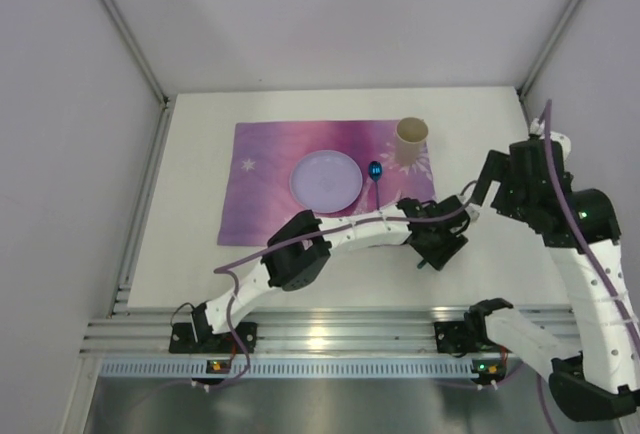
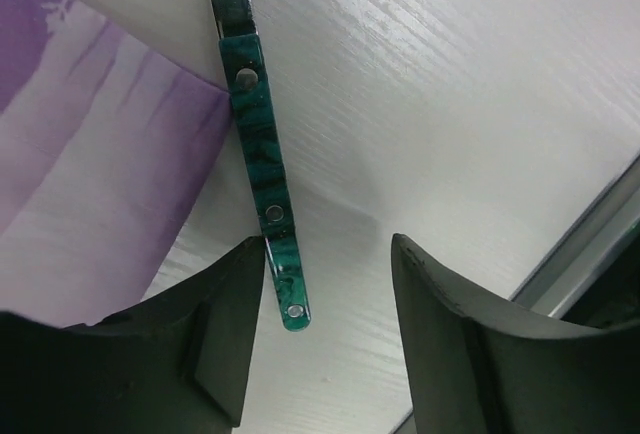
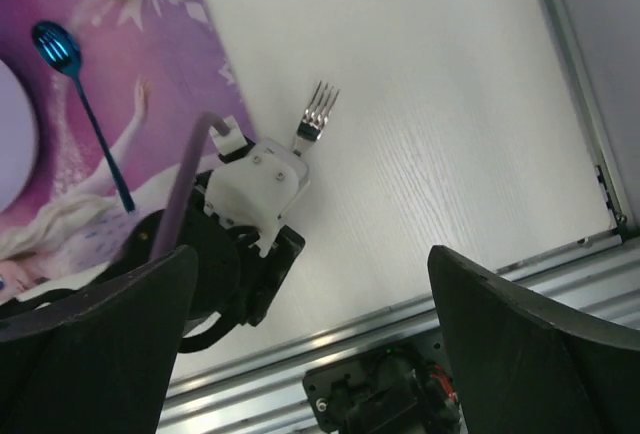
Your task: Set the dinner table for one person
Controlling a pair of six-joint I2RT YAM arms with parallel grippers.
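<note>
A fork with a green marbled handle (image 2: 265, 174) lies flat on the white dinner table (image 1: 500, 284), just right of the placemat's edge. My left gripper (image 2: 328, 254) is open and straddles the handle's end, which lies close beside the left finger (image 2: 225, 334) with a wide gap to the right finger. In the top view the left gripper (image 1: 437, 244) covers the fork. The right wrist view shows the fork's tines (image 3: 318, 114) sticking out past the left gripper's white body (image 3: 255, 189). My right gripper (image 3: 312, 264) is wide open and empty, held above the table at the right (image 1: 490, 182).
A pink-purple placemat (image 1: 262, 169) carries a pale lilac plate (image 1: 326, 179), a blue spoon (image 1: 375, 172) to its right and a tan cup (image 1: 411, 139) at its far right corner. A ribbed aluminium rail (image 1: 330, 329) runs along the near edge. Walls enclose the table.
</note>
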